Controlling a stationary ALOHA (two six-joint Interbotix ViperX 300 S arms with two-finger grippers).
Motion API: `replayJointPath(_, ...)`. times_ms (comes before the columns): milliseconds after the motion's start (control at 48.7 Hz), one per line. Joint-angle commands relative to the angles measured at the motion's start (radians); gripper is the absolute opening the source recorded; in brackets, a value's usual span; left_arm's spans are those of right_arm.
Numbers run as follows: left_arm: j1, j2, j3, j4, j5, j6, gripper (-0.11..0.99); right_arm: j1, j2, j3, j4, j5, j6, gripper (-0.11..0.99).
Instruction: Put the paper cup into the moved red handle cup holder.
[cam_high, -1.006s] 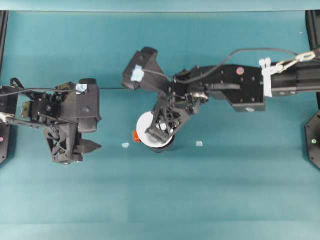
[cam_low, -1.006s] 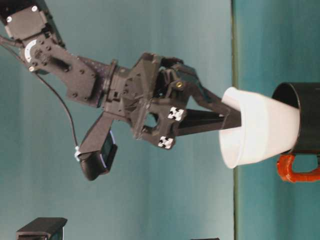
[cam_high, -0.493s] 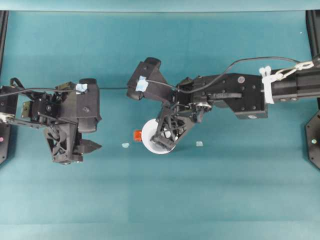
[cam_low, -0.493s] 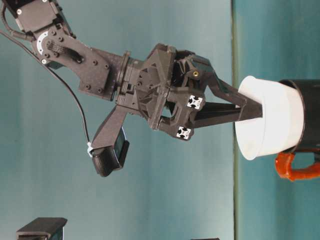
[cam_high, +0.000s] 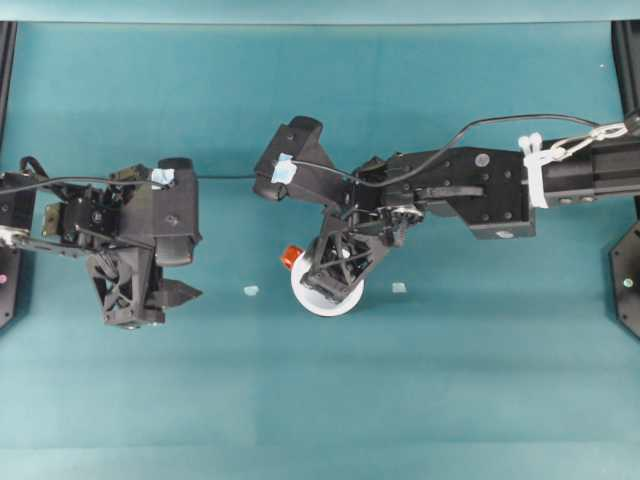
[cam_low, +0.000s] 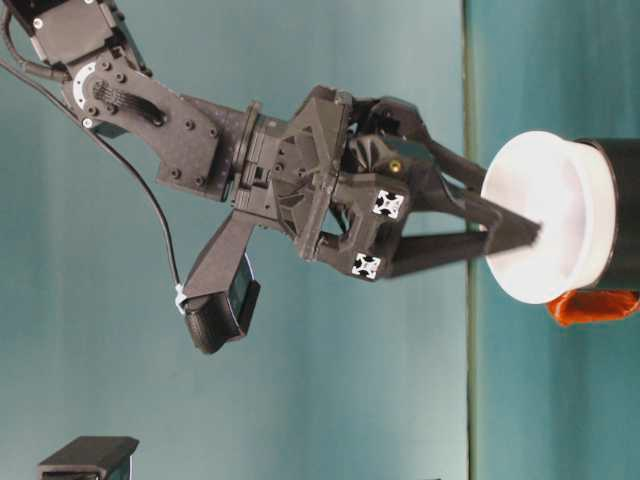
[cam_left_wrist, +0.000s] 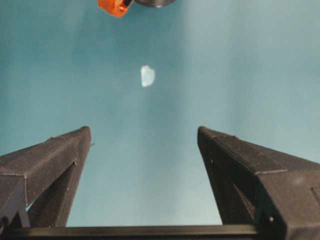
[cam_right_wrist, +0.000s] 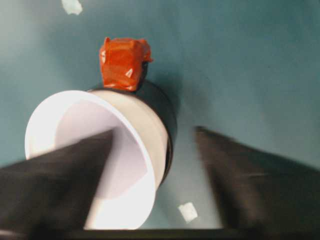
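Right hand (cam_high: 333, 283) stands open over the paper cup (cam_high: 312, 298), one finger inside its rim, the other outside and clear. As I read it, the cup sits nested in the red handle cup holder (cam_right_wrist: 165, 112) mid-table, handle at ten o'clock overhead. My left hand (cam_high: 165, 293), open and empty, waits at nine o'clock, farther off.

No words, brand names or numbers can be read anywhere here. The nearest thing to a sign is a pair of small white squares with black blocky patterns (cam_low: 378, 234), like tracking markers, on the body of the right hand (cam_low: 520, 232) in the table-level view; their pattern spells out nothing. The pale tape scraps (cam_high: 250, 291) on the counter (cam_high: 450, 380) are blank.
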Motion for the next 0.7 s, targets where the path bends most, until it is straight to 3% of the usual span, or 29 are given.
replayJointPath(0, -0.002, -0.008, -0.009, 0.002, -0.006, -0.002, 0.93, 0.011, -0.006, -0.009, 0.003, -0.005, 0.006, 0.56)
replayJointPath(103, -0.002, -0.008, -0.009, 0.002, -0.006, -0.002, 0.93, 0.02, -0.006, -0.012, 0.003, -0.006, 0.005, 0.84)
replayJointPath(144, -0.002, -0.006, -0.009, 0.002, -0.006, -0.002, 0.93, 0.021, -0.008, -0.014, 0.003, -0.008, 0.005, 0.89)
replayJointPath(328, -0.002, -0.006, -0.009, 0.002, -0.006, -0.002, 0.93, 0.025, -0.025, -0.026, -0.003, -0.005, -0.002, 0.86)
replayJointPath(472, -0.002, -0.008, -0.011, 0.002, -0.006, -0.002, 0.93, 0.025, -0.064, -0.051, -0.015, 0.002, -0.006, 0.86)
replayJointPath(677, -0.002, -0.011, -0.008, 0.002, -0.006, -0.003, 0.93, 0.035, -0.161, -0.061, -0.015, 0.002, -0.008, 0.86)
